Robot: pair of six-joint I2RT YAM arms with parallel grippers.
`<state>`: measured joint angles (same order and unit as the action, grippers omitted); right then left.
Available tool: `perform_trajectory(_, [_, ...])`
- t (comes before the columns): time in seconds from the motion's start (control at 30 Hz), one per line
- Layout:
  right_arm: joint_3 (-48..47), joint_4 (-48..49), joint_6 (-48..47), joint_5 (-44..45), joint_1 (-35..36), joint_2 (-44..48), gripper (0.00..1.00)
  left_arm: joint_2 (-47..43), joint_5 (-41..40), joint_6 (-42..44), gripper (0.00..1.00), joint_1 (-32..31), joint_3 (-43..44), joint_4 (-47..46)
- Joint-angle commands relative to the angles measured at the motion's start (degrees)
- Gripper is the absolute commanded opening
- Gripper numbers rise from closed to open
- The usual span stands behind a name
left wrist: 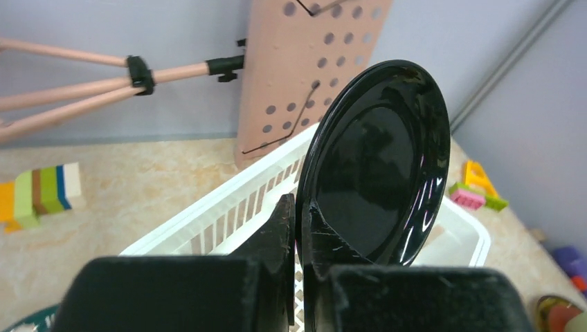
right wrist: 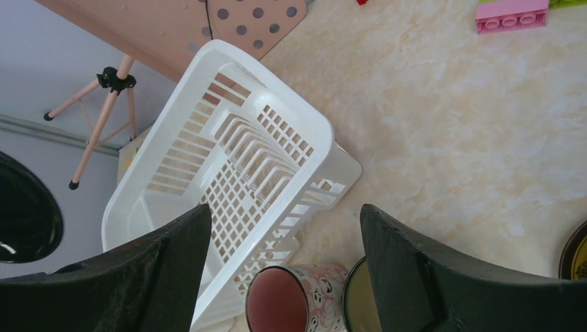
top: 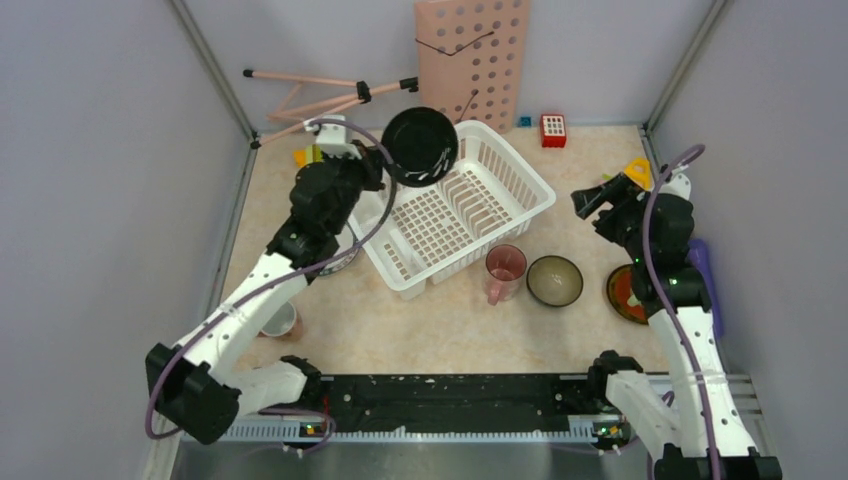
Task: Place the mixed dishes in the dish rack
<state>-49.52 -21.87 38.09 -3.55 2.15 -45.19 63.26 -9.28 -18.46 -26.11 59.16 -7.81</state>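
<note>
My left pincer (left wrist: 297, 235) was clamped on the lower rim of a black plate (top: 420, 147), held on edge above the far-left corner of the white dish rack (top: 520, 185) on the table (top: 600, 150). My right pincer (right wrist: 282, 221) hung spread wide, holding nothing, off the rack's right side. A pink cup (top: 504, 270) and an olive-lined bowl (top: 555, 280) stood just in front of the rack.

plate (top: 420, 146): glossy black all over
dish rack (top: 500, 165): plain white
cup (top: 503, 270): pink, small dark marks on the wall
bowl (top: 554, 280): olive inside, dark rim
board (top: 480, 50): salmon pink, rows of round holes
table (top: 400, 330): beige, marbled
block (top: 553, 128), far edge: red, white spots on top
</note>
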Motion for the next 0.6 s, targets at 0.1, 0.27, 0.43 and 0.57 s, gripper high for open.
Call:
perform_trajectory(0.1, [1.0, 2.62, 0.04, 2.45, 0.57, 1.84, 0.78, 8.45, 2.52, 23.03, 0.0, -5.93, 0.78, -21.13])
perform_trajectory(0.27, [1.74, 4.07, 0.5, 1.46, 0.57, 1.69, 0.77, 16.22, 1.43, 31.19, 0.0, -8.16, 1.93, -26.6])
perform_trajectory(0.43, [1.7, 4.26, 0.35, 1.35, 0.59, 1.25, 0.77, 23.09, -4.26, 38.1, 0.0, -9.91, 5.41, -29.81])
perform_trajectory(0.57, [2.17, 4.7, 0.5, 1.26, 0.57, 0.81, 0.77, 29.97, -8.01, 41.78, 0.0, -9.95, 8.91, -33.31])
